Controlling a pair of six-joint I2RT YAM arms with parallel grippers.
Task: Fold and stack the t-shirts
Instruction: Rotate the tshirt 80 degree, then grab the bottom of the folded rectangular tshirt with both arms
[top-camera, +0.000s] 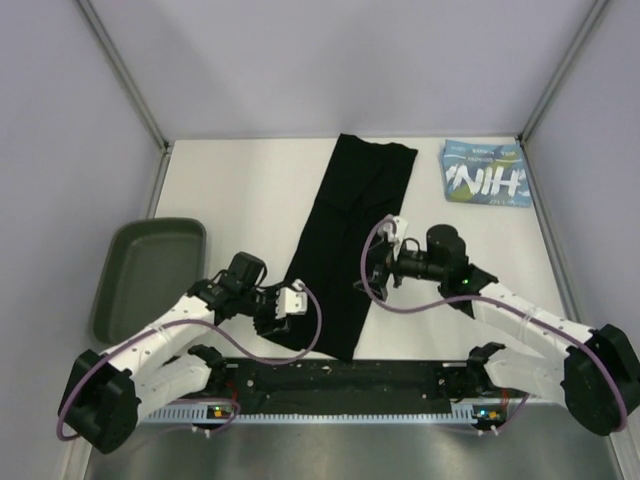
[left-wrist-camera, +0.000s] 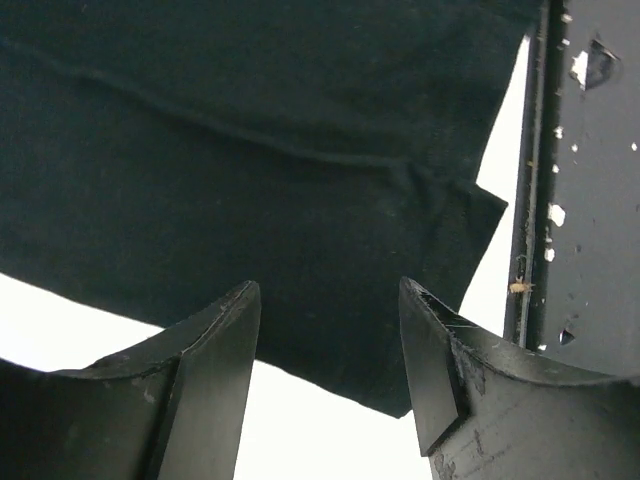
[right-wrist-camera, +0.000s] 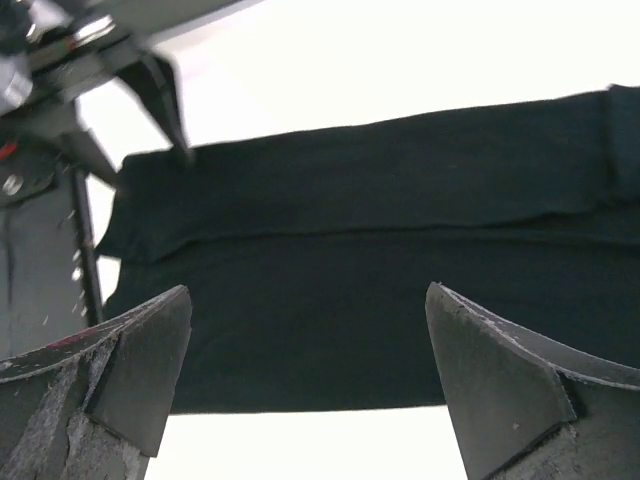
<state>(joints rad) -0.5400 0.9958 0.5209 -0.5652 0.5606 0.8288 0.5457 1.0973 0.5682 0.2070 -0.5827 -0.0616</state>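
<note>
The white tabletop (top-camera: 240, 190) carried a black t-shirt (top-camera: 350, 230), folded into a long strip running from the far middle toward the near edge. A dark green tray (top-camera: 150, 280) sat at the left side. The light blue t-shirt (top-camera: 487, 186) lay folded in the far right corner, well apart from the black one. The left end effector (left-wrist-camera: 330, 300) was at the strip's near end, fingers apart, gripping nothing. The right end effector (right-wrist-camera: 310, 300), fingers spread wide, was by its right edge.
</note>
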